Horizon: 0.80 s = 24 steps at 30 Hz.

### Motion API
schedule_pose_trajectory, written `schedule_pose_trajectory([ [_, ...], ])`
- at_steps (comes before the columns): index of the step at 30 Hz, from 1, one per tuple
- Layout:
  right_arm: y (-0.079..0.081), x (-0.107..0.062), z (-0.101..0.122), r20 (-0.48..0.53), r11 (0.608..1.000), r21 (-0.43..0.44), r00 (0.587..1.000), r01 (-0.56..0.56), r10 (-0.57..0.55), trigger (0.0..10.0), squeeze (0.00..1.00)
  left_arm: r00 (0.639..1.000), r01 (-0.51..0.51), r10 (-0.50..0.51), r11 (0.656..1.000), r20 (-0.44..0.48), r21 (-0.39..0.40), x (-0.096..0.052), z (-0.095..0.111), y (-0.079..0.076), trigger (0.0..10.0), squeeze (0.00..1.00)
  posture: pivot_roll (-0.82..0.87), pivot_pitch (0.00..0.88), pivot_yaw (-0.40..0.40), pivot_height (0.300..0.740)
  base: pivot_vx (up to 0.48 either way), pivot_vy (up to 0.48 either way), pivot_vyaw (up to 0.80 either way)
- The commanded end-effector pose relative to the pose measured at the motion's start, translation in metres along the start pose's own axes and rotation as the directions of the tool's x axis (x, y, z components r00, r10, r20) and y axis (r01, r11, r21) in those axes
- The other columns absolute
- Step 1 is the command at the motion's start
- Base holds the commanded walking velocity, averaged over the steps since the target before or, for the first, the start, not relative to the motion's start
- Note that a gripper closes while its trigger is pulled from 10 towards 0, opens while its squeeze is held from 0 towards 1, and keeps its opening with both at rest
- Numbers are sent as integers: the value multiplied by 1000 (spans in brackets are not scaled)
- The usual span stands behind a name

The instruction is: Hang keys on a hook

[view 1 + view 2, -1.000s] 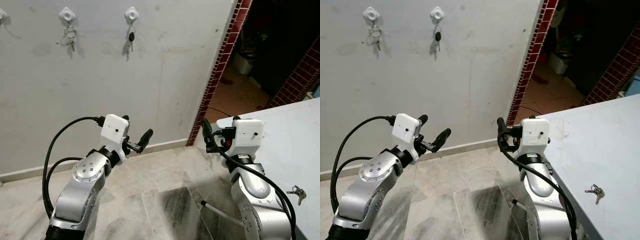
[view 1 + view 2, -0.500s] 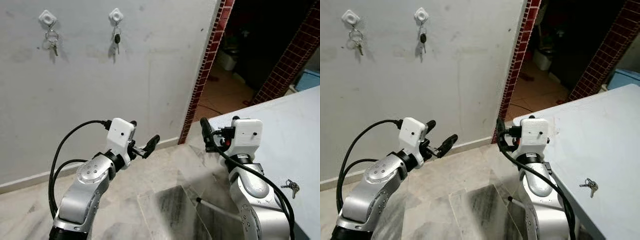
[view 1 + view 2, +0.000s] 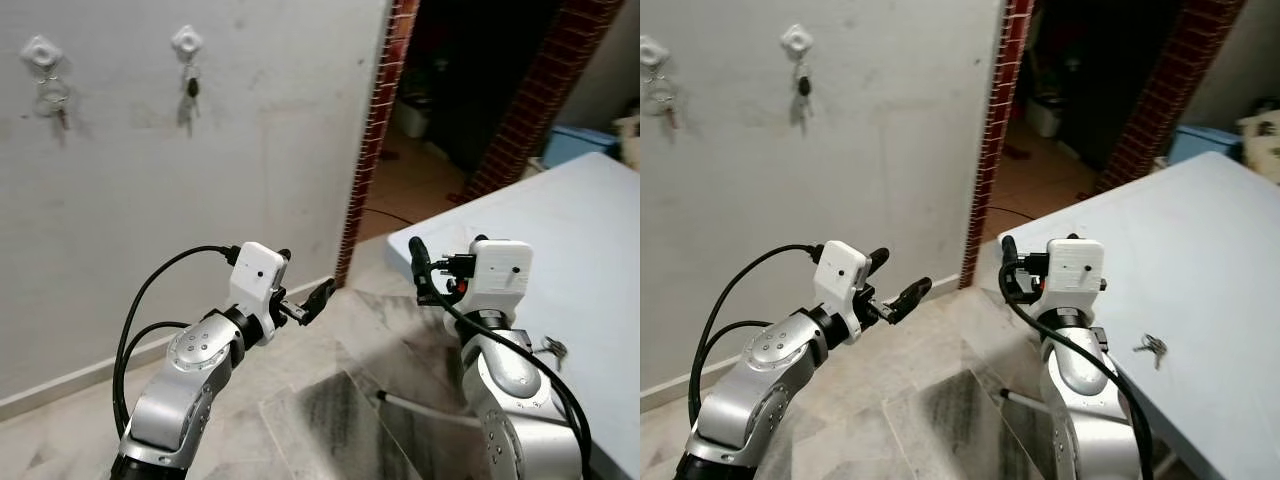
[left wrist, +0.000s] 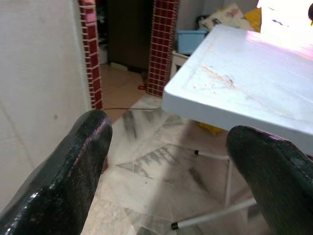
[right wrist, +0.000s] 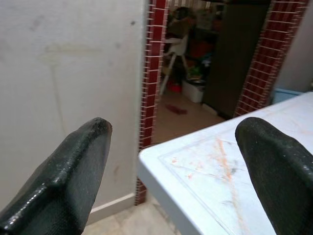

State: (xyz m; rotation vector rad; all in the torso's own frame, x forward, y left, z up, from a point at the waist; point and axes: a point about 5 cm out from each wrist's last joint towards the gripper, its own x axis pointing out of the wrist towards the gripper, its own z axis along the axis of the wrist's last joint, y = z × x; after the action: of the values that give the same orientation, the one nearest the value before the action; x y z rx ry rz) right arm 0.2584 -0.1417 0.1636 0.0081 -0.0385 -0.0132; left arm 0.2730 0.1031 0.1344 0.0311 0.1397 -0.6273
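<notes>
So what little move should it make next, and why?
Probably swing the right tool over the white table toward the loose keys and lower it. Those keys lie on the table beside the right arm, not yet held, and both tools are open with nothing between their fingers. Two wall hooks already carry keys.

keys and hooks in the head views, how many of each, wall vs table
White diamond-shaped wall hooks: 2
Key bunches hanging from those hooks: 2
Loose metal key bunch lying on the white table: 1
Total: 5
</notes>
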Motion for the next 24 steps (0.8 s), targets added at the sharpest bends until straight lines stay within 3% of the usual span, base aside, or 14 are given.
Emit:
schedule_pose_trajectory([
  [1, -6, 0, 3, 7, 999, -3, 999, 35, -35, 10000, 0, 1000, 10, -10, 1000, 9, 4, 4, 3, -2, 10000, 0, 51, 0, -73, 740, 0, 0, -788],
  [14, -4, 6, 8, 19, 1000, -8, 1000, 18, -18, 10000, 0, 1000, -22, 22, 1000, 12, -14, 5, 1, -5, 10000, 0, 54, 0, -101, 740, 0, 0, -788],
  [24, 1, 6, 8, 30, 999, 32, 999, 31, -32, 10000, 0, 999, -43, 43, 999, 0, -21, -1, -1, 5, 10000, 0, 72, 0, -108, 740, 0, 0, 0],
])
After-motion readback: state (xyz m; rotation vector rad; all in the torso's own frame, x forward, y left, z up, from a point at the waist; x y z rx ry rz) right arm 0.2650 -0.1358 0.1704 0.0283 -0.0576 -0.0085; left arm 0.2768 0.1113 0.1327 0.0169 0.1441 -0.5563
